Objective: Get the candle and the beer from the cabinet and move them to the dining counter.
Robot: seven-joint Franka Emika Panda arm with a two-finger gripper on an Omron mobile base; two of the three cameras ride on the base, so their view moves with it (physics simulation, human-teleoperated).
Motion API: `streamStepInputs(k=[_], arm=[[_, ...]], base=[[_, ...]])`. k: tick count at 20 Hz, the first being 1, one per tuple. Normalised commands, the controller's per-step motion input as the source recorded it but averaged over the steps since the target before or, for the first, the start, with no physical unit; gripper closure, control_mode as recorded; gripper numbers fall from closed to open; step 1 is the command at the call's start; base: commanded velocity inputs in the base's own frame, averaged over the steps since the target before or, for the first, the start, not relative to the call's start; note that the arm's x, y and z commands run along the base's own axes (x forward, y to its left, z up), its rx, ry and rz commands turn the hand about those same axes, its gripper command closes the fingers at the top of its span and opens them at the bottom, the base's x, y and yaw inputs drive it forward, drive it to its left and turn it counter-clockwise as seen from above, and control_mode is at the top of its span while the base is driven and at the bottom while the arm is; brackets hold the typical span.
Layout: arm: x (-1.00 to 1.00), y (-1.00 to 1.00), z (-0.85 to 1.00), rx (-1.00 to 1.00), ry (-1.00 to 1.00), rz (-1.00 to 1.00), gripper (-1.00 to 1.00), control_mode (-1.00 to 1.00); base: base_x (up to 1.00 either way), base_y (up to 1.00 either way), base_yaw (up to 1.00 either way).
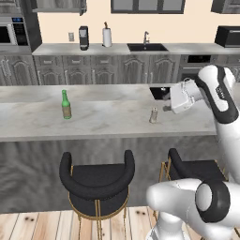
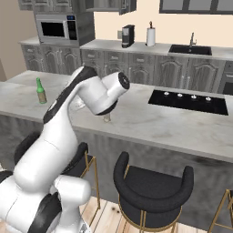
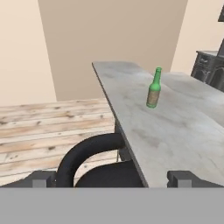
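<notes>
Nearest, a black bar stool (image 1: pixel 97 180) with gold legs, tucked against the dark wood front of the dining counter (image 1: pixel 108 125).

Above it, in the left base view, the white arm, bent over the pale marble top from the right. At its end the gripper (image 1: pixel 165 107), pointing left along the counter, fingers spread fully wide and holding nothing. In the hand view, two dark fingertips (image 3: pixel 183 178) low down with only stool and counter edge between them.

Just beside the gripper, apart from it, the candle (image 1: pixel 153 115): a short greyish cylinder, upright on the marble. In the right base view, partly hidden behind the arm's forearm (image 2: pixel 107 119).

Further left on the same top, well apart from the candle, the beer (image 1: pixel 66 105): a slim green bottle with a tan label, upright, clear of the edge.

Beyond, a black cooktop (image 2: pixel 189 100) set into the counter, then the wall counter with sink (image 1: pixel 146 47) and paper-towel roll (image 1: pixel 107 36).

Judging by this, both things already delivered, so likely only the withdrawal left. Best done by lifting the hand straight up and back towards the stools. Keep the fingers wide. Avoid any sideways sweep to the left, since a brush against the light candle would probably tip or roll it.
</notes>
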Motion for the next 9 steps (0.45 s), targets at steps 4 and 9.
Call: streamStepInputs(k=[4, 9], arm=[[-0.84, 0.29, 0.08, 0.00, -0.02, -0.03, -1.00, -1.00], [-0.78, 0.30, 0.00, 0.00, -0.04, -0.01, -1.00, -1.00]], base=[[0.00, 0.00, 0.00], [0.00, 0.00, 0.00]])
